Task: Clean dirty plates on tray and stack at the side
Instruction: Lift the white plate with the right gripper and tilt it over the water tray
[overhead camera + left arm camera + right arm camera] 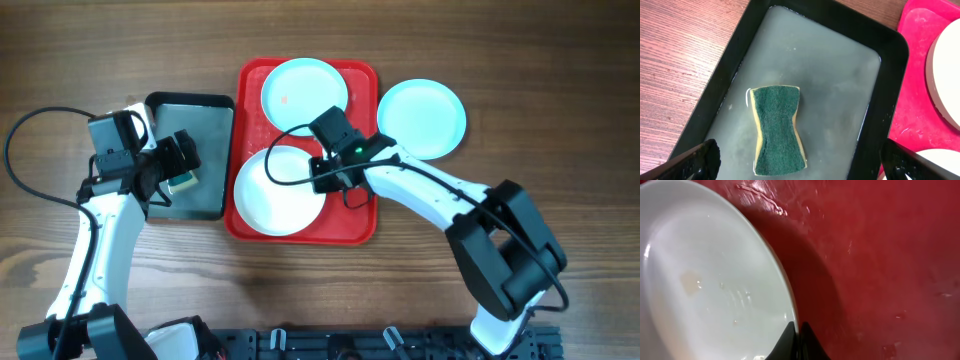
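The red tray holds a white plate at its front left and a light blue plate with a small reddish smudge at its back. Another light blue plate lies on the table right of the tray. My right gripper is shut on the white plate's right rim; the right wrist view shows the fingers pinching the white plate over the red tray. My left gripper is open above a green and yellow sponge.
A dark grey metal tray with cloudy water stands left of the red tray; the sponge lies in it. In the left wrist view the grey tray borders the red tray. Bare wooden table lies all around.
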You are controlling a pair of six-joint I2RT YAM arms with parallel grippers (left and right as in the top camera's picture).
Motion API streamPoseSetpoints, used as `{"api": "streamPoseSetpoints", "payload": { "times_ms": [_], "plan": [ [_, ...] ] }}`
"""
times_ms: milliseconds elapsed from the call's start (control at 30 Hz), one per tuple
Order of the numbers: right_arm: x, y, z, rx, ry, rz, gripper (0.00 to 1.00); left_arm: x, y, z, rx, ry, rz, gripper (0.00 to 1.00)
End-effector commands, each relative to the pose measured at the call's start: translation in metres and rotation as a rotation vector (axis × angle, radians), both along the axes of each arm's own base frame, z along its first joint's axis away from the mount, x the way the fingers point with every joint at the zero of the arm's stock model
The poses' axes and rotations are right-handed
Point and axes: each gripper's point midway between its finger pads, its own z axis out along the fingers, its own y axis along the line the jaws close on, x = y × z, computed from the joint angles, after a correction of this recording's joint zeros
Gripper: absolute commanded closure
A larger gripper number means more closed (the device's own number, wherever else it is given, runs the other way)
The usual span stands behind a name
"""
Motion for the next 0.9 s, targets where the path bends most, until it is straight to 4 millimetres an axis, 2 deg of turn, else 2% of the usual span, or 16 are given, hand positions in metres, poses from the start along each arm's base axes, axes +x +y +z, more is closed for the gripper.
{"api": "streamPoseSetpoints", "payload": {
  "times_ms": [0, 233, 400, 500, 867],
  "plan": [
    [0.019, 0.001, 0.035, -0.015, -0.111, 0.003, 0.96, 0.002, 0.000, 0.004, -0.002, -0.014, -0.006, 0.00],
    [0.042, 0.007, 0.075, -0.031, -0.195, 0.013, 0.96, 0.002, 0.000, 0.004, -0.001, -0.014, -0.006, 0.00],
    [0.055, 0.017, 0.106, 0.008, -0.244, 0.008, 0.96, 0.016, 0.009, 0.016, 0.044, -0.089, 0.015, 0.00],
    [0.063, 0.022, 0.120, 0.026, -0.283, -0.002, 0.96, 0.016, 0.009, 0.016, 0.043, -0.085, 0.015, 0.00],
    [0.085, 0.035, 0.140, 0.096, -0.390, -0.026, 0.96, 0.018, 0.004, 0.020, 0.022, -0.105, -0.004, 0.00]
  ]
}}
